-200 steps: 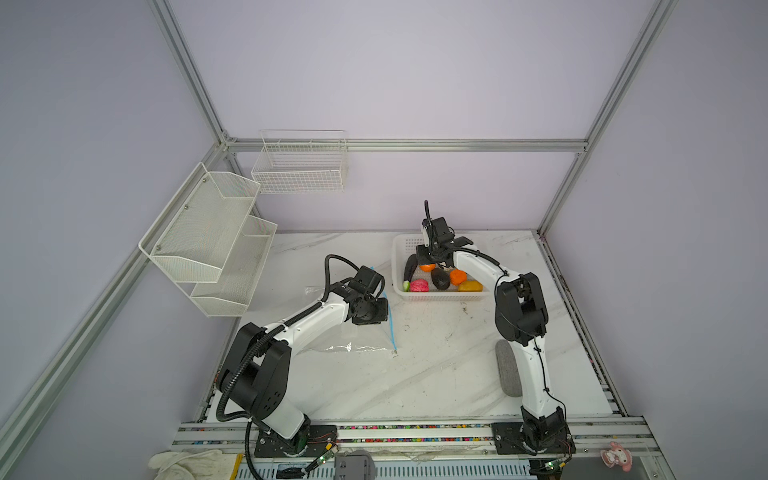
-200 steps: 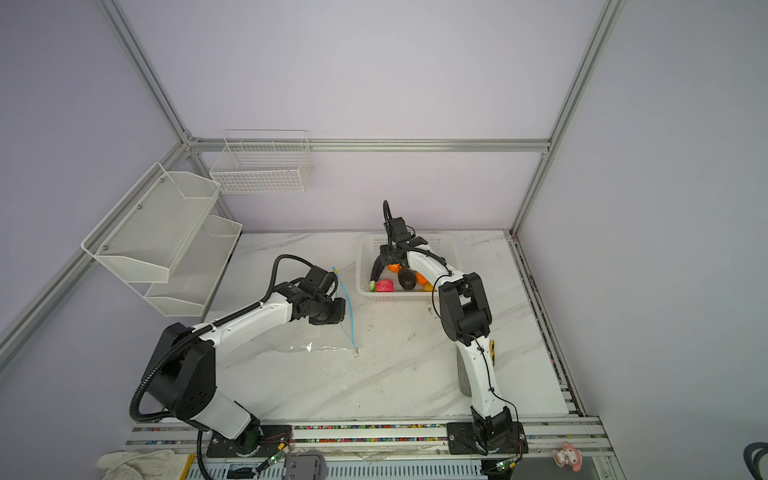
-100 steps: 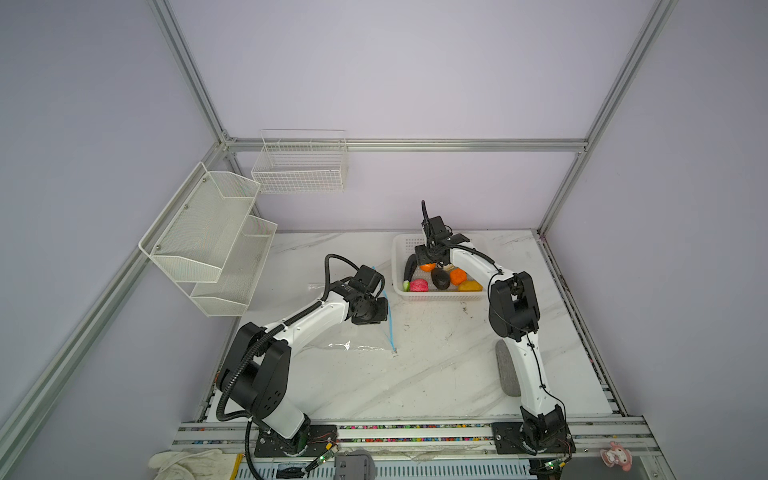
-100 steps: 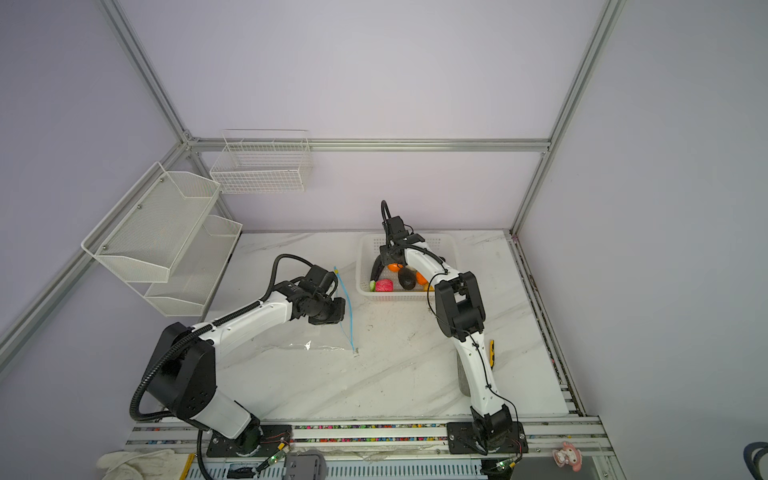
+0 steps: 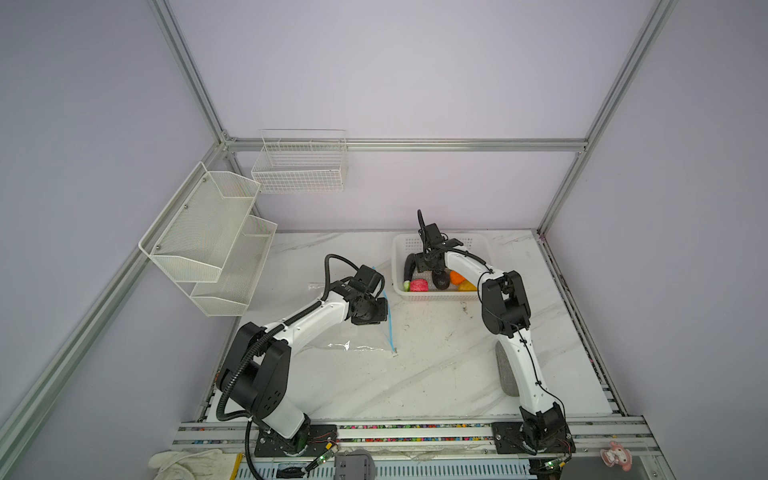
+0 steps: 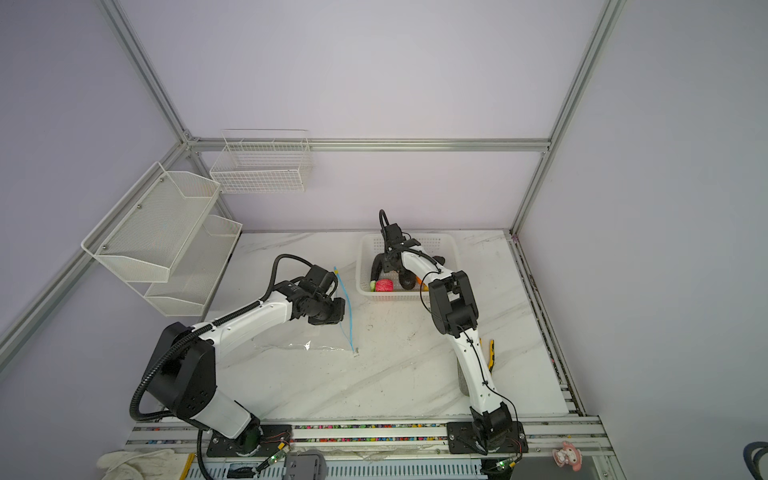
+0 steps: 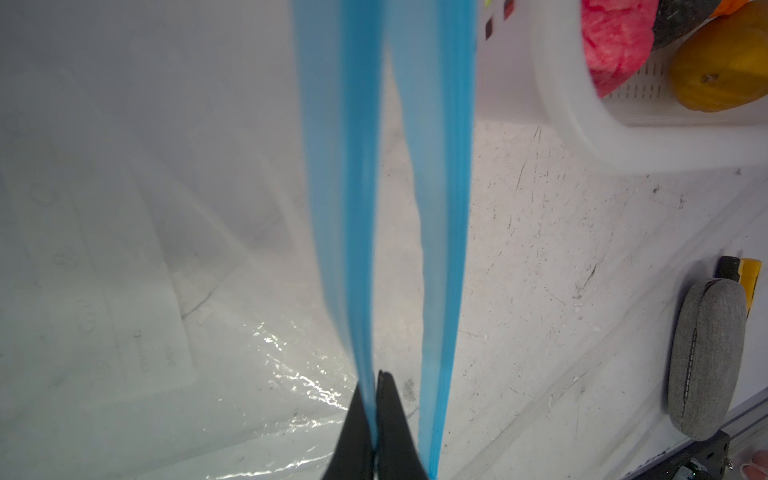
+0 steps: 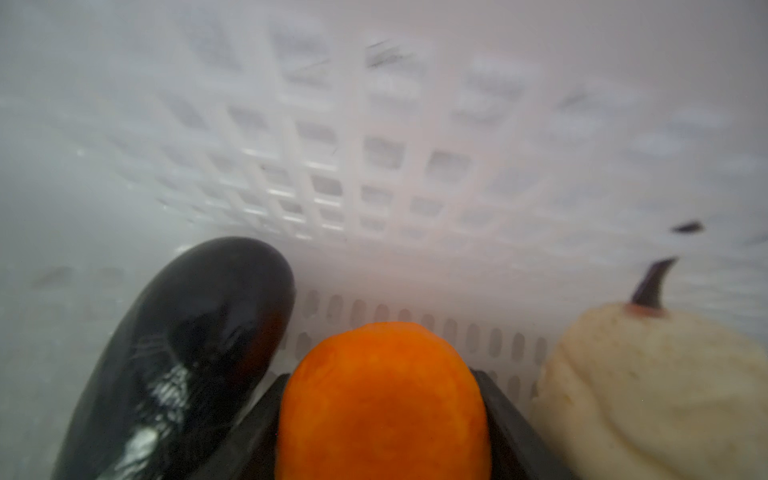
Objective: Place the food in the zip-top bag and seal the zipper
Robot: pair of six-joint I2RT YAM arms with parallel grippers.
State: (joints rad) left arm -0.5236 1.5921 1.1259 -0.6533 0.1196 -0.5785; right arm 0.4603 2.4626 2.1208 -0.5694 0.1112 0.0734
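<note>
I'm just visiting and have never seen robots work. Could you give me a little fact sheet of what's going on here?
Left gripper: shut on the blue zipper, holding one lip of the clear bag up; mouth parted
Right gripper: inside the white basket, jaws either side of an orange fruit; firm grip unclear
Also in basket: black eggplant, cream pear, pink ball
Bag contents: no food seen

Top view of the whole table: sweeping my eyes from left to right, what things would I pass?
Wall-mounted mesh shelf → clear zip-top bag → its blue zipper along the bag's right edge → white basket → gray case.
</note>
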